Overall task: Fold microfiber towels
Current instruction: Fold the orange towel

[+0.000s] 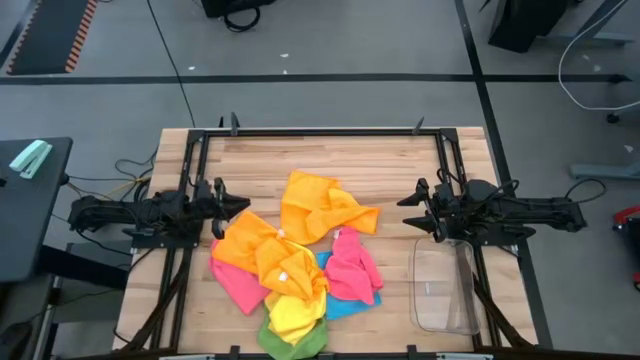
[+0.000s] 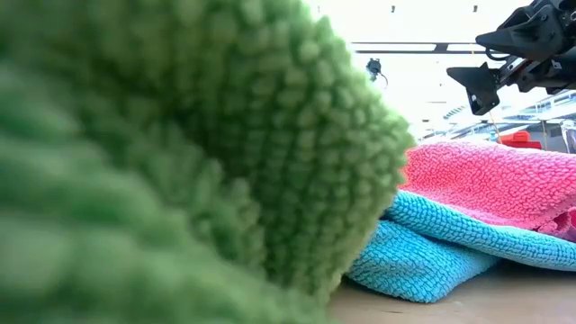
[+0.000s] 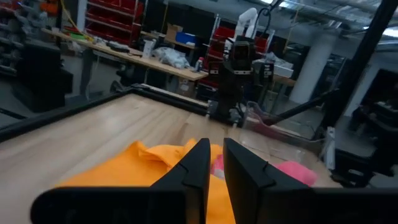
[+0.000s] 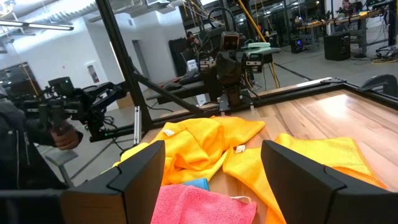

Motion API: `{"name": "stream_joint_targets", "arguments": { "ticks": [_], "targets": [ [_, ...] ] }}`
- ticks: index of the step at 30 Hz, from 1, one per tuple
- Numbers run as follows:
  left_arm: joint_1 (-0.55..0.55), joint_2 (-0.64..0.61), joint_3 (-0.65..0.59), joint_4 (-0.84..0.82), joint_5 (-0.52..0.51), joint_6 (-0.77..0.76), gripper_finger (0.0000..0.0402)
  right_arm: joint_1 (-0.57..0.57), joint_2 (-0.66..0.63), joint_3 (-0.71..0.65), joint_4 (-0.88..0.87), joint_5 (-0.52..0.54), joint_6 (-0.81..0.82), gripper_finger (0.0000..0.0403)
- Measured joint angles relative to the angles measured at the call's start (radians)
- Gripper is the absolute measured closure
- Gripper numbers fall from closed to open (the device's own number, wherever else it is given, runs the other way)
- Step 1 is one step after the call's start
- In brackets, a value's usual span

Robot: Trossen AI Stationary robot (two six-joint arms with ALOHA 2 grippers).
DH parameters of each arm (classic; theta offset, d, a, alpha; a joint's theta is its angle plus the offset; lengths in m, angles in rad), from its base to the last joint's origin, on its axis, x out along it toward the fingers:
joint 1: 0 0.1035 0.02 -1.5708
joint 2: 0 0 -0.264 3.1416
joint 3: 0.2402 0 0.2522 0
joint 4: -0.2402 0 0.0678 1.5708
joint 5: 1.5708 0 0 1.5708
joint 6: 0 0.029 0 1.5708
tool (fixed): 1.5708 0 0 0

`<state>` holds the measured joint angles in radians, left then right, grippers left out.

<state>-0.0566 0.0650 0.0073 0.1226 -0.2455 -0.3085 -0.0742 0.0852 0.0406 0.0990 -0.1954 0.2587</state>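
Observation:
Several microfiber towels lie crumpled in one heap mid-table. There is an orange one [image 1: 320, 205], a second orange one [image 1: 250, 245], two pink ones [image 1: 352, 265] [image 1: 235, 280], a blue one [image 1: 345, 300], a yellow one [image 1: 295, 310] and a green one [image 1: 290, 342] at the near edge. In the low view the green towel [image 2: 180, 162] fills the foreground, and a pink towel [image 2: 486, 180] rests on the blue one [image 2: 432, 252]. My left gripper [image 1: 238, 205] [image 3: 216, 168] hovers level at the heap's left, its fingers close together. My right gripper [image 1: 405, 205] [image 4: 211, 168] [image 2: 472, 85] hovers level at the heap's right, open. Neither touches cloth.
A clear plastic bin [image 1: 445, 285] stands at the near right, just below the right arm. A black frame [image 1: 320, 132] runs around the tabletop. Bare wood [image 1: 330, 155] shows between the heap and the far edge.

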Motion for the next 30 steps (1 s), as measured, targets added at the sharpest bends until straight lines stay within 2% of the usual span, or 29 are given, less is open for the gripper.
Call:
{"name": "stream_joint_targets", "arguments": {
  "ticks": [5, 9, 12, 15, 20, 30],
  "targets": [
    [-0.005, 0.0, 0.0, 0.005, 0.007, -0.055, 0.0353, -0.002, 0.0, 0.0, 0.0, 0.024, -0.269, 0.0128],
    [-0.016, 0.0, 0.0, 0.022, 0.078, -0.097, 0.0358, -0.002, 0.0, 0.0, 0.0, 0.023, -0.358, 0.0128],
    [-0.016, 0.001, 0.0, 0.02, 0.134, -0.124, 0.0361, -0.002, 0.0, 0.0, 0.004, 0.024, -0.367, 0.0128],
    [-0.011, 0.024, 0.0, 0.013, 0.135, -0.132, 0.0362, -0.002, 0.0, 0.0, 0.004, 0.023, -0.299, 0.0128],
    [0.029, 0.126, 0.0, 0.024, 0.091, -0.117, 0.0362, -0.002, 0.0, 0.0, 0.006, 0.023, -0.017, 0.0128],
    [0.168, 0.389, 0.0, 0.165, 0.078, -0.046, 0.037, -0.001, 0.0, 0.0, 0.145, 0.023, 0.056, 0.0128]
  ]
}}
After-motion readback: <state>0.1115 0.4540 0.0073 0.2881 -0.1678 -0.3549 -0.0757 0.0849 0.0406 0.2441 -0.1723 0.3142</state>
